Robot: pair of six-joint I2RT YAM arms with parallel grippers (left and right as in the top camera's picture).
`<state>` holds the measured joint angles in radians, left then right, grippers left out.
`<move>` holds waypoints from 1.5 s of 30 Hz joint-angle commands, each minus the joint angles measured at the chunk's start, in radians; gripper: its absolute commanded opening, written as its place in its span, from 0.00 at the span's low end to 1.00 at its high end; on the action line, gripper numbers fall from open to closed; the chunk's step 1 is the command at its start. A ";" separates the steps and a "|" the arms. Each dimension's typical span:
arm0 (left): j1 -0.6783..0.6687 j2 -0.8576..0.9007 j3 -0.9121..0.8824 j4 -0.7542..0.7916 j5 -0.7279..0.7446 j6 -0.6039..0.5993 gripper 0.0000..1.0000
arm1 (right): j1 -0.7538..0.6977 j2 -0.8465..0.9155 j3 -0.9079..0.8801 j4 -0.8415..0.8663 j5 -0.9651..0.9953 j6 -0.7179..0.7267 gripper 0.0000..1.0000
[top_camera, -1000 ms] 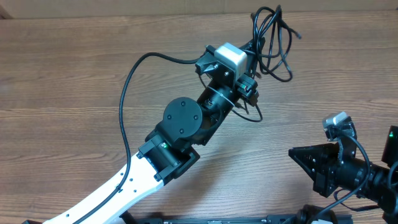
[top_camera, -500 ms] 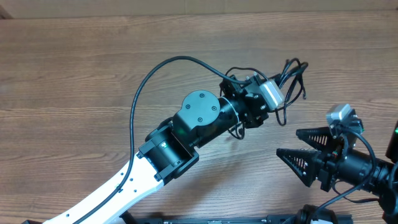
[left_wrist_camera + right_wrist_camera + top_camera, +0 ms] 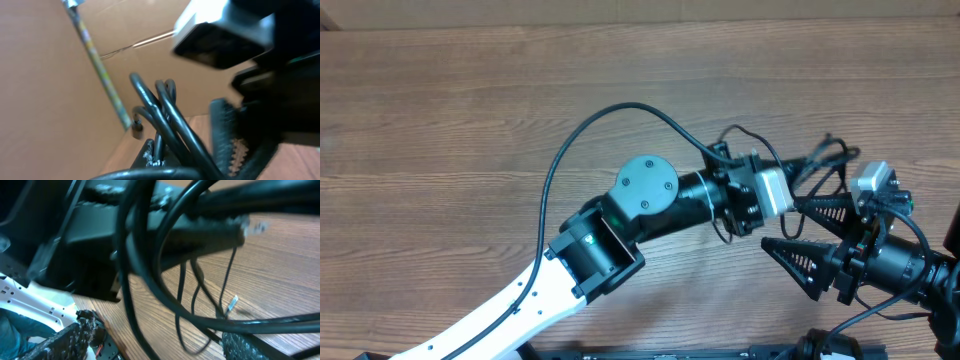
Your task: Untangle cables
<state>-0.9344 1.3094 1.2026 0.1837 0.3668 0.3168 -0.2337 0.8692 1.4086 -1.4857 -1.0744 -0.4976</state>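
The cables [image 3: 825, 160] are a bunch of thin black loops hanging in the air above the table at the right, with my left gripper [image 3: 800, 185] shut on them. In the left wrist view the cords [image 3: 162, 112] rise from between the closed jaws [image 3: 160, 156]. My right gripper [image 3: 782, 224] stands open just below and beside the bunch, its upper finger touching or almost touching the loops. In the right wrist view black loops [image 3: 150, 265] cross in front of its spread fingers [image 3: 60, 341], and a small plug end [image 3: 232, 303] dangles over the wood. Nothing is pinched between them.
The left arm [image 3: 650, 205] lies diagonally from the bottom left to the middle of the wooden table [image 3: 440, 120], its own thick wire [image 3: 580, 140] arching above it. A cardboard wall [image 3: 45, 80] fills the left wrist view's background.
The left arm has swung the bunch from the table's far side down and right, towards the right gripper. The right gripper has gone from shut to open and moved up to meet it.
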 commanded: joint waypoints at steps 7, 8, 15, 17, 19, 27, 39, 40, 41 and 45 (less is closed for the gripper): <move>-0.018 -0.006 0.018 0.078 -0.065 -0.085 0.04 | 0.005 -0.006 0.000 -0.027 -0.102 -0.002 0.82; -0.018 -0.006 0.018 0.080 -0.132 -0.100 0.04 | 0.005 -0.006 0.000 -0.036 -0.102 -0.003 0.82; -0.014 -0.006 0.018 0.112 -0.445 -0.217 0.04 | 0.005 -0.006 0.000 -0.121 -0.102 -0.061 0.78; -0.013 -0.006 0.018 0.130 -0.496 -0.257 0.04 | 0.005 -0.006 0.000 -0.153 -0.102 -0.100 0.78; -0.013 -0.006 0.018 0.153 -0.541 -0.288 0.04 | 0.005 -0.006 0.000 -0.195 -0.101 -0.146 0.78; -0.012 -0.006 0.018 0.313 -0.446 -0.352 0.04 | 0.043 -0.006 -0.002 -0.208 -0.027 -0.162 0.76; 0.036 -0.008 0.018 0.439 -0.497 -0.465 0.04 | 0.057 -0.006 -0.002 -0.208 0.062 -0.143 0.79; 0.056 -0.008 0.018 0.446 -0.501 -0.489 0.04 | 0.057 -0.006 -0.002 -0.208 0.081 -0.130 0.79; 0.073 -0.009 0.018 0.450 -0.501 -0.512 0.04 | 0.057 -0.006 -0.002 -0.208 0.093 -0.127 0.79; 0.145 -0.009 0.018 0.447 -0.496 -0.616 0.04 | 0.057 -0.006 -0.002 -0.208 0.106 -0.127 0.79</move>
<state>-0.8783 1.3266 1.1782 0.5690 -0.0269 -0.1616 -0.1879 0.8696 1.4178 -1.6497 -1.0832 -0.6662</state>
